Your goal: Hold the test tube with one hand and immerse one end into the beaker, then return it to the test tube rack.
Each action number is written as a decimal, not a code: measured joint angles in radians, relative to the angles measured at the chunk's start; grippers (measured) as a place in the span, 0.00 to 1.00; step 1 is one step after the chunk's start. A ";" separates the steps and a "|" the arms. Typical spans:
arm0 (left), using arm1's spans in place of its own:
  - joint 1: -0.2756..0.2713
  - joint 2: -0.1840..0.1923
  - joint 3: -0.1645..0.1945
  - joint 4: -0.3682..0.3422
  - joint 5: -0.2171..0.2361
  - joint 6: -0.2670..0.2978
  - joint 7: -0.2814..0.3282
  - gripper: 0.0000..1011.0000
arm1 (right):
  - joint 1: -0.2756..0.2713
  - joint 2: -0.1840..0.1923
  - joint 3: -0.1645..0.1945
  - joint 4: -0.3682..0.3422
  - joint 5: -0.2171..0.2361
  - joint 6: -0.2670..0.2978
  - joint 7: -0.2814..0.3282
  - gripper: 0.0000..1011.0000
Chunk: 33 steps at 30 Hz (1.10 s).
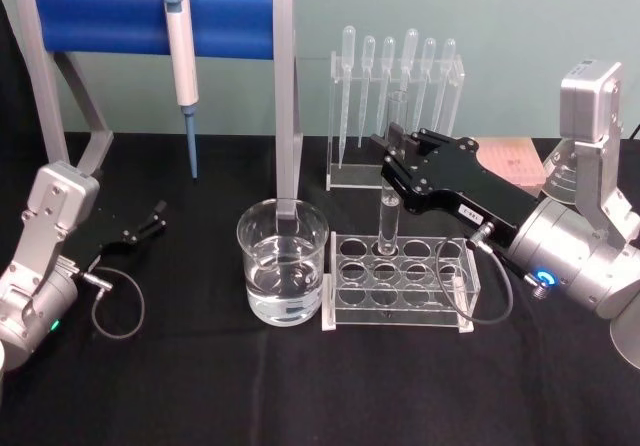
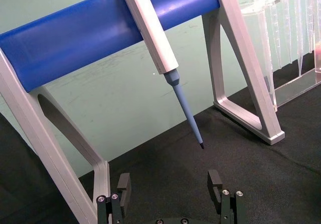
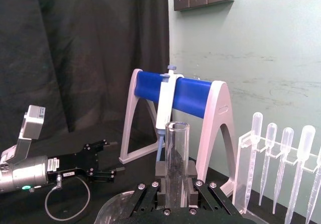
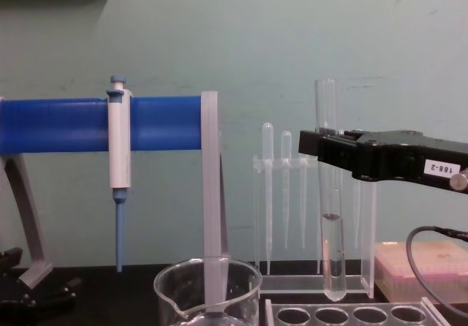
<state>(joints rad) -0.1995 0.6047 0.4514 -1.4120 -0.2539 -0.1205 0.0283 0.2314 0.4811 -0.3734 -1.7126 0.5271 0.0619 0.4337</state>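
**Right Arm: Tube Held Upright Over the Rack**

**Grip.** The right gripper (image 1: 393, 166) reaches in from the robot's right. Its fingers are pinched on the test tube (image 4: 333, 253) somewhat above mid-length. The rimmed mouth stands above the fingers and the round bottom hangs below. Gripping there keeps the tube vertical and leaves the lower end free to enter liquid or a rack well. A short column of clear liquid sits in the lower part.

**Position.** In the chest view, the tube's bottom appears to hang just above the top plate of the test tube rack (image 1: 400, 321), over its back row. The exact clearance is hard to judge from that angle. It is therefore uncertain whether the dip is pending or complete.

**Idle arm.** The left gripper (image 2: 169, 184) rests low at the robot's left. Its fingers are spread and empty, well apart from the glassware.

**Clearances.**
- The beaker (image 1: 250, 256), part-filled with water, stands just beside the rack's left end. Its mouth is far wider than the tube.
- The grey leg of the blue stand (image 1: 100, 21) rises directly behind the beaker. The micropipette (image 1: 182, 56) hangs farther left.
- The pipette holder (image 1: 395, 66) stands close behind the tube.

**Handling note.** Any sideways travel toward the beaker likely requires the tube's bottom to be above the rolled rim first. Open room lies toward the robot, not behind.
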 joint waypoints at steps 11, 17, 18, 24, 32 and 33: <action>0.000 0.000 0.000 0.000 0.000 0.000 0.000 0.99 | 0.000 0.000 0.000 0.000 0.000 0.000 0.000 0.22; 0.000 0.000 0.000 0.000 0.000 0.000 0.000 0.99 | 0.000 0.000 0.000 0.000 0.000 0.000 0.000 0.22; 0.000 0.000 0.000 0.000 0.000 0.000 0.000 0.99 | 0.000 0.000 0.000 0.000 0.000 0.000 0.000 0.22; 0.000 0.000 0.000 0.000 0.000 0.000 0.000 0.99 | 0.000 0.000 0.000 0.000 0.000 0.000 0.000 0.22; 0.000 0.000 0.000 0.000 0.000 0.000 0.000 0.99 | 0.000 0.000 0.000 0.000 0.000 0.000 0.000 0.22; 0.000 0.000 0.000 0.000 0.000 0.000 0.000 0.99 | 0.000 0.000 0.000 0.000 0.000 0.000 0.000 0.22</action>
<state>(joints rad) -0.1995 0.6047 0.4514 -1.4120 -0.2539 -0.1205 0.0283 0.2314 0.4812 -0.3734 -1.7126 0.5271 0.0619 0.4337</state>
